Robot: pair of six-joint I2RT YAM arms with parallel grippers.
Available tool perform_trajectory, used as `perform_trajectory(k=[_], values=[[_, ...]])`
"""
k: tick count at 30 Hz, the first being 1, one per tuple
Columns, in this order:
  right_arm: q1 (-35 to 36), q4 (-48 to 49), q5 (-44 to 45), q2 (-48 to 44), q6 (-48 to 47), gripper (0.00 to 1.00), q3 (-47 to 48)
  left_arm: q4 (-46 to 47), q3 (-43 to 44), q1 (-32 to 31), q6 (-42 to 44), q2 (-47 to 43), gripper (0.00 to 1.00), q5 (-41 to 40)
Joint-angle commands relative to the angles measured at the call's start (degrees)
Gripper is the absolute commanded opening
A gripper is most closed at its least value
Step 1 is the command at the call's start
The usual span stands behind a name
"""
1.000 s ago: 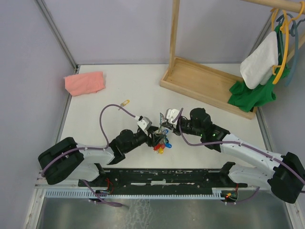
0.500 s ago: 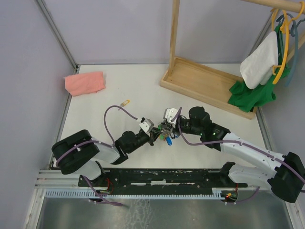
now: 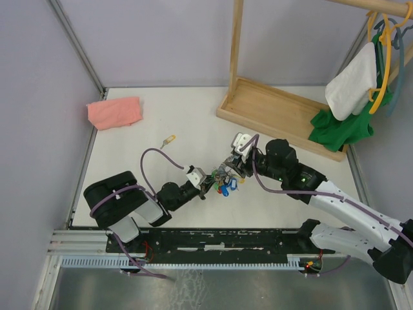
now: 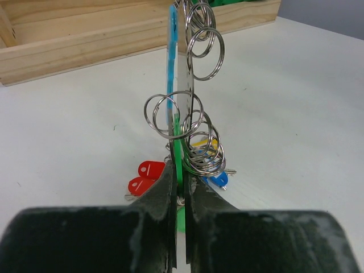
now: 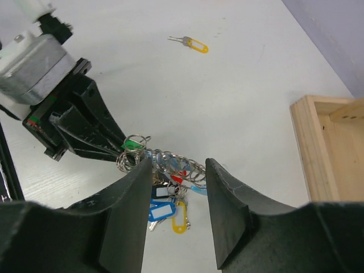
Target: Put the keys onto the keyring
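**Right pincer lets go, left one takes the bunch**

Both arms have shifted in the last second. The right arm has drawn back up the table [image 3: 193, 116] and its jaws have sprung apart, while the left gripper has stayed nearly in place and snapped shut.

At the back the wooden rack [image 3: 277, 116] and the pink cloth [image 3: 115, 112] sit well away from the action.

Down the middle, the right gripper [image 5: 178, 164] hangs with its jaws apart and gripping nothing, the bunch showing in the gap between them. The left gripper [image 4: 181, 176] is pressed tight together on the keyring [image 3: 224, 181], pinching flat pieces edge-on with loose wire loops fanning out above them. The keyring is low over the table between the two pincers, and its red, blue and yellow tags dangle underneath.

A green head [image 4: 177, 153] sits right in that left pinch. Whether it is threaded on the ring or merely squeezed against it, I cannot tell.

The yellow-headed key [image 3: 169, 138] is the clear one. It lies alone on the table, well apart from the bunch, with no pincer near it.

My read is early going: that key has yet to be fetched and worked on, and the green one is unconfirmed.
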Motion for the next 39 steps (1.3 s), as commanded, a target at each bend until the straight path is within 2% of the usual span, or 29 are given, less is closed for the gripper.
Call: perform_trajectory(k=[1, 12, 22, 37, 39], values=[[-2.4, -2.38, 1.56, -0.94, 8.16, 0.5, 3.72, 10.56, -0.24, 0.05, 3.97, -0.62, 0.03, -0.9], [-7.17, -2.99, -8.67, 4.13, 22.41, 0.43, 5.38, 10.51, -0.7, 0.15, 3.96, -1.26, 0.03, -1.15], [-8.02, -0.93, -11.49, 7.63, 23.8, 0.35, 4.95, 10.43, -0.83, 0.15, 3.88, -1.8, 0.03, -0.9], [-8.25, 1.76, -15.42, 9.6, 23.8, 0.28, 4.17, 9.68, -0.79, 0.07, 3.52, -3.1, 0.03, 0.24], [-8.31, 2.32, -15.72, 9.68, 23.73, 0.25, 4.04, 9.39, -0.75, 0.11, 3.53, -3.36, 0.03, 0.29]])
